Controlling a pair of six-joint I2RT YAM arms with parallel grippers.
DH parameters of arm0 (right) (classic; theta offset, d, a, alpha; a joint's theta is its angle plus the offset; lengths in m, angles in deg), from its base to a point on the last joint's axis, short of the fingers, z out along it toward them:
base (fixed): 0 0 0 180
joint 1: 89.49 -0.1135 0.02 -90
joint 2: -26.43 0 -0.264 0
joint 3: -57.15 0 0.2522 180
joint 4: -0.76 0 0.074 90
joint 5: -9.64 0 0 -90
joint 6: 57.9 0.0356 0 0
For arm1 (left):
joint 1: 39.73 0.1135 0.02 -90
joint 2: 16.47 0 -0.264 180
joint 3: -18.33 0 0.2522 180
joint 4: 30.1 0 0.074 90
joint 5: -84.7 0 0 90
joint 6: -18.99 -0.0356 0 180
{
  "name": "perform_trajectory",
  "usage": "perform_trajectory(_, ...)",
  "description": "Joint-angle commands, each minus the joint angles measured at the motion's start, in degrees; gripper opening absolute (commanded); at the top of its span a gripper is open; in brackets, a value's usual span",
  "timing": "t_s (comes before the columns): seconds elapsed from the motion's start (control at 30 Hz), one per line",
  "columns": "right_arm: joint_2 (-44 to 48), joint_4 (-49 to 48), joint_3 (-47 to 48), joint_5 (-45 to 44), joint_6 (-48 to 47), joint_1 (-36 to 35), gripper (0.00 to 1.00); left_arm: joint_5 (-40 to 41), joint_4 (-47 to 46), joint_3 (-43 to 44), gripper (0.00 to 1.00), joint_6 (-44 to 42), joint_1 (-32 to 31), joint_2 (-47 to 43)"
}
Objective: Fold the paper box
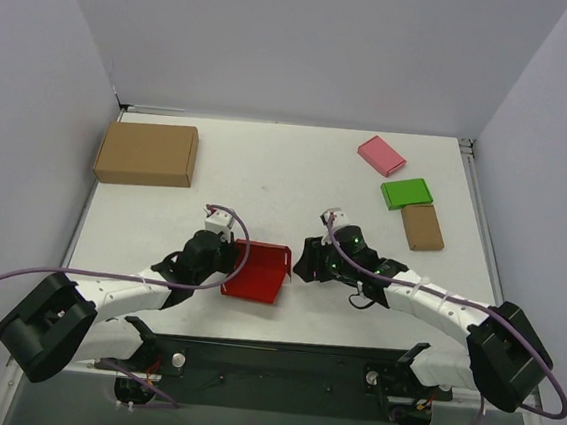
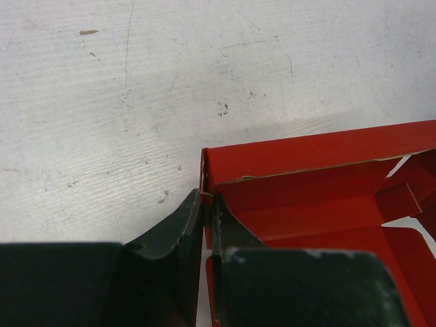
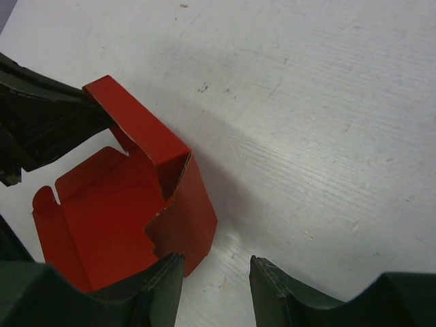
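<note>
The paper box, bright red and partly folded with its walls standing up, lies on the white table between my two arms. My left gripper is shut on the upright corner of the box's left wall, one finger outside and one inside. My right gripper stands open just off the box's right side; only bare table shows between its fingers. Its left finger sits at the lower edge of the red wall. In the top view the right gripper is close beside the box.
A large brown carton lies at the back left. At the back right lie a small pink flat box, a green one and a small brown one. Grey walls close off three sides of the table.
</note>
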Motion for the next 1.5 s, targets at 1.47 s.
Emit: perform_trajectory(1.47, -20.69, -24.83, 4.67, 2.79, -4.89, -1.02, 0.25, -7.68, -2.71, -1.03, 0.00, -6.48, -0.42, -1.36)
